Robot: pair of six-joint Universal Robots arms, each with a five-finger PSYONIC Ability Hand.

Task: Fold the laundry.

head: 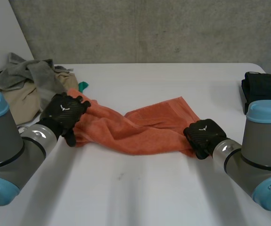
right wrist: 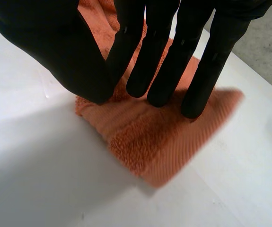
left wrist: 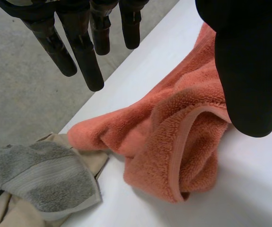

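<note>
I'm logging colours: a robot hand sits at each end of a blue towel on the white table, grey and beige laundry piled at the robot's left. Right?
Not quite: the towel is orange, not blue, as the head view shows. The left robot hand and right robot hand are at its ends on the white table, with the laundry pile at the robot's left.

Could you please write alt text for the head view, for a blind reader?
A crumpled orange towel lies across a white table, with the left robot hand at its left end and the right robot hand on its right corner. A pile of grey and beige laundry sits at the table's far left, a black item at far right.
</note>
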